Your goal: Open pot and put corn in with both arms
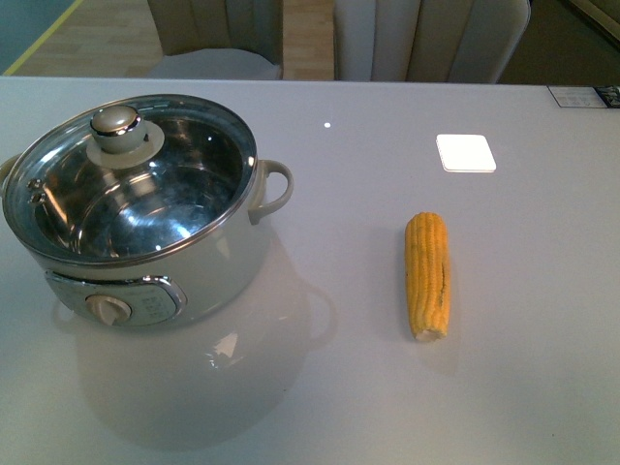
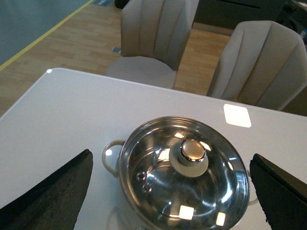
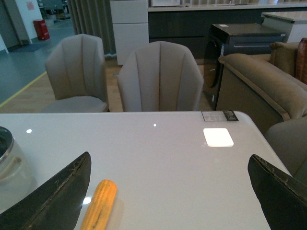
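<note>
White pot (image 1: pixel 155 262) on bench (image 1: pixel 542 368), left side, glass lid (image 1: pixel 145 194) seated, inside seemingly empty through glare, corn (image 1: pixel 427 275) flat on bench well right of pot, left hand (image 2: pixel 170 155) spread wide above lid, empty, right hand (image 3: pixel 169 158) spread wide near corn, empty

The grey, glossy table (image 1: pixel 358 407) carries three things. Taken from its middle in the front view, the pot (image 1: pixel 145 218) stands at 9 o'clock, its knob panel facing 6. The corn (image 1: pixel 427 275) lies flat at 4 o'clock, well apart from the pot, its length running from 12 to 6. A white square (image 1: pixel 466 152) shows at 2 o'clock, a ceiling light's reflection. A small printed label (image 1: pixel 584 96) lies at 2 o'clock by the far edge.
</note>
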Action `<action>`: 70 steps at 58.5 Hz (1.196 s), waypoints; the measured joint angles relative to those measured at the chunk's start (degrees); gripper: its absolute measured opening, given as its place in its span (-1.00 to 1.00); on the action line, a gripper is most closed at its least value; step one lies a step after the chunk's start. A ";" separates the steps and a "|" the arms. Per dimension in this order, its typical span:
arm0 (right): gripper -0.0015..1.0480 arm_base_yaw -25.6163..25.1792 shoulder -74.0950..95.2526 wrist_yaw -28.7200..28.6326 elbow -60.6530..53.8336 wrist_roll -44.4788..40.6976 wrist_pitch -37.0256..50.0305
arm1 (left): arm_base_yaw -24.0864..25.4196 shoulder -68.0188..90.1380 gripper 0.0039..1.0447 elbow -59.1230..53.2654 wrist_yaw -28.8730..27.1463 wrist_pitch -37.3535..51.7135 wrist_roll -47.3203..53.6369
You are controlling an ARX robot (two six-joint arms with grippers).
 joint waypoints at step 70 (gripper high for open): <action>0.83 0.00 0.00 0.00 0.00 0.00 0.00 | -5.16 68.43 0.86 21.75 0.37 38.45 9.86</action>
